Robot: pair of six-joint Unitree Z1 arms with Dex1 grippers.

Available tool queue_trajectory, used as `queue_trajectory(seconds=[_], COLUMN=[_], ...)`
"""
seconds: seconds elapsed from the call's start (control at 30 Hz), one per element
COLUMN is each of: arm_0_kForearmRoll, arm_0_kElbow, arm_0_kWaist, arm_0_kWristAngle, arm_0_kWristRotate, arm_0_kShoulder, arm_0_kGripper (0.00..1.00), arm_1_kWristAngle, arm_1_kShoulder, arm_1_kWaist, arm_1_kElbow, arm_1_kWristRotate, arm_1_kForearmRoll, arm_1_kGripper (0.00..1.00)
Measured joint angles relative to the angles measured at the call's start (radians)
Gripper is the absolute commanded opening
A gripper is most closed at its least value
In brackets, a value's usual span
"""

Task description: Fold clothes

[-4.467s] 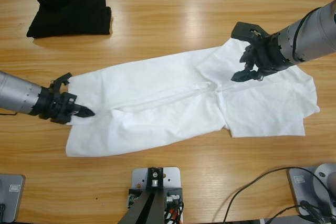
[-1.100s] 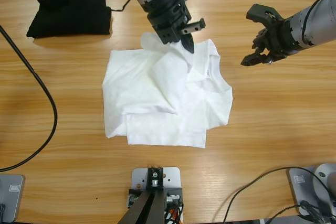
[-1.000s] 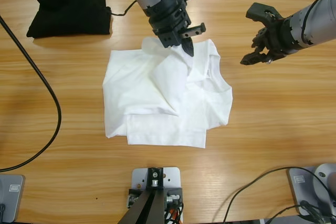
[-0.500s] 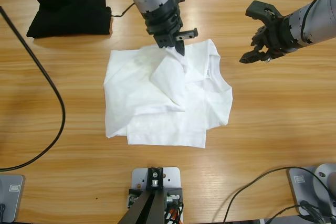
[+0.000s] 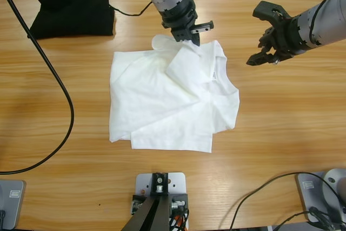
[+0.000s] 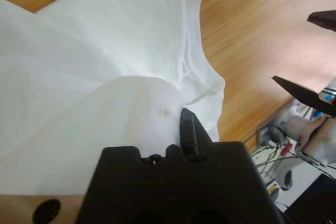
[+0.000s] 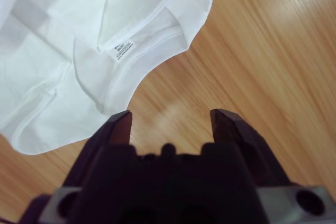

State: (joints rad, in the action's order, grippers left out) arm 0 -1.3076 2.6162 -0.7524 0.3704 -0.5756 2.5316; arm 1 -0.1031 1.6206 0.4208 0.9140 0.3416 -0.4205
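Since half a second ago the left gripper [image 5: 193, 35] has shifted a little toward the far side of the tabletop [image 5: 281, 133] and to the right, drawing the fold of white T-shirt [image 5: 162, 101] it carries out flatter, so the raised flap now lies as a smoother diagonal panel across the garment; over the last few seconds the shirt has gone from spread long across the tabletop to a compact, roughly square bundle near the middle. The left fingers are closed on a bunched bit of the white fabric at the shirt's far edge, and the left wrist view shows cloth [image 6: 105, 77] packed right up against the one visible finger [image 6: 190, 136], with the rest of the shirt spreading away beyond it. The right gripper [image 5: 263, 53] hovers above bare wood to the right of the shirt, apart from it, with its fingers spread wide and nothing between them; in the right wrist view its gripper [image 7: 170, 118] looks down on the round collar [image 7: 157, 56] with the small label [image 7: 122, 50] inside, the neck edge lying just beyond the fingertips. A black folded garment [image 5: 73, 14] sits at the far left corner, well apart from the shirt, and a black cable [image 5: 57, 74] loops across the left side of the tabletop.
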Motion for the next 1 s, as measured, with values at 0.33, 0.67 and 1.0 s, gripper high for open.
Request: queue_trajectory(seconds=[0.33, 0.67, 1.0], arm_0_kForearmRoll=[0.038, 0.197, -0.056], arm_0_kElbow=[0.000, 0.000, 0.000], arm_0_kWaist=[-0.001, -0.022, 0.033], arm_0_kWristAngle=[0.040, 0.282, 0.272], arm_0_kWristRotate=[-0.019, -0.024, 0.146], arm_0_kShoulder=[0.001, 0.009, -0.015], arm_0_kGripper=[0.991, 1.000, 0.904], arm_1_kWristAngle=[0.003, 0.017, 0.019], arm_1_kShoulder=[0.000, -0.003, -0.050], arm_1_kWaist=[0.000, 0.000, 0.000], arm_1_kElbow=[0.000, 0.000, 0.003], arm_1_kWristRotate=[0.000, -0.009, -0.114], arm_1_kForearmRoll=[0.002, 0.003, 0.000], arm_1_kGripper=[0.623, 0.623, 0.848])
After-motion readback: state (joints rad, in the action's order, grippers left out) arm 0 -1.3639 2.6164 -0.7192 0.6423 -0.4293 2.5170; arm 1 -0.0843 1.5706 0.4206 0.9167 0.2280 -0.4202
